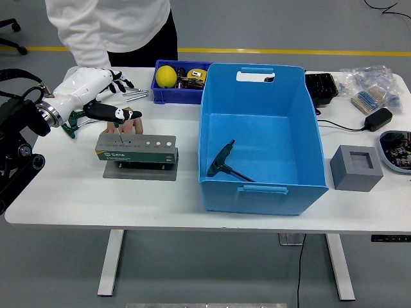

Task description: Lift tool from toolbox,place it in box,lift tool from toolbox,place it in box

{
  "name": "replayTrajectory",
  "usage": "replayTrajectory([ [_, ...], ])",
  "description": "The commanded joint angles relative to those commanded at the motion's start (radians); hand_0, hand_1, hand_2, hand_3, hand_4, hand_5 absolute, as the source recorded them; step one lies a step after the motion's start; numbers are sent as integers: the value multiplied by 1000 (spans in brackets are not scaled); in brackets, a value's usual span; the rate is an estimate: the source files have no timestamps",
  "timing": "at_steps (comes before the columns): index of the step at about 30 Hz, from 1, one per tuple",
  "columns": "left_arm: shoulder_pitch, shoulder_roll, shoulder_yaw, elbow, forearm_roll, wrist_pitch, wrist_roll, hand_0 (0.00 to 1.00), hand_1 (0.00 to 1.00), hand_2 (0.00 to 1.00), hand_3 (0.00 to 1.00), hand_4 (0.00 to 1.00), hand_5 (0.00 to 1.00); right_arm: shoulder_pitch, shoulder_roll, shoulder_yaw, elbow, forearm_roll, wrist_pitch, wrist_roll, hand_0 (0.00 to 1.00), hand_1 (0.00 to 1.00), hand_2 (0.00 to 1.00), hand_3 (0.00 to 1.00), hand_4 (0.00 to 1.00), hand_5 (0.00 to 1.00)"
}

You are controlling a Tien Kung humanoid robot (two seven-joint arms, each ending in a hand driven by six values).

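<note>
Head view: the grey toolbox (136,149) on the white worktop (77,186) has one thin tool (119,133) standing in its left hole. The left hand (96,96) hovers over it, fingers (122,114) at the tool's top. The blue box (260,138) holds a green-handled tool (225,162).

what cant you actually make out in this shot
- Head view: whether the left hand grips a tool handle; its fingers overlap it.
- Person's hand behind the tool holder: mostly hidden.
- Small blue bin: contents beside the yellow ball too small.
- Right arm: out of frame.
</note>
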Motion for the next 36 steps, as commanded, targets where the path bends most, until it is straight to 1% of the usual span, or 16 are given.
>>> replayTrajectory([
  [1,-13,2,17,7,10,-6,5,553,615,668,707,960,724,1,0,2,0,-2,0,-1,702,693,732,597,830,725],
  [6,-70,11,107,50,26,-18,5,553,615,668,707,960,724,1,-1,3,0,-3,0,-1,702,693,732,597,830,725],
  [7,-81,12,125,60,27,-19,4,592,632,679,700,964,735,1,-1,4,0,-5,0,-2,702,694,733,597,830,725],
  [8,-91,13,141,68,29,-21,4,592,632,679,700,964,735,1,-2,4,0,-6,0,-2,702,694,733,597,830,725],
  [12,-124,15,191,93,35,-30,2,592,632,679,700,964,735,2,-4,4,1,-3,0,0,702,694,733,597,830,725],
  [13,-134,16,207,100,35,-32,0,618,636,678,680,967,737,2,-4,2,2,-1,0,1,702,694,733,598,831,725],
  [18,-171,21,268,119,34,-36,-9,618,636,678,680,967,737,4,-5,4,2,-4,-1,1,702,694,733,598,831,725],
  [19,-178,21,280,125,34,-38,-10,624,635,667,654,970,742,4,-5,5,2,-5,-1,0,703,694,733,598,831,724],
  [21,-190,22,303,137,37,-46,-7,624,635,667,654,970,742,6,-5,6,2,-8,0,-1,703,694,733,598,831,724],
  [24,-198,25,315,149,40,-55,-6,624,635,667,654,970,742,8,-8,5,2,-9,0,-1,703,694,733,598,831,724],
  [25,-199,26,316,152,40,-57,-5,629,623,634,614,973,751,8,-8,6,2,-10,0,-1,701,692,733,598,831,726],
  [30,-206,30,330,165,48,-87,12,629,623,634,614,973,751,10,-10,0,3,-1,0,3,701,692,733,598,831,726],
  [31,-208,30,336,166,50,-90,15,638,623,615,578,972,764,9,-10,3,3,-4,-1,1,701,691,732,597,830,725],
  [32,-210,30,343,169,52,-95,19,638,623,615,578,972,764,9,-9,9,2,-11,-1,-1,701,691,732,597,830,725],
  [36,-213,31,361,176,56,-141,50,638,623,615,578,972,764,11,-12,1,4,-7,-1,2,701,691,732,597,830,725],
])
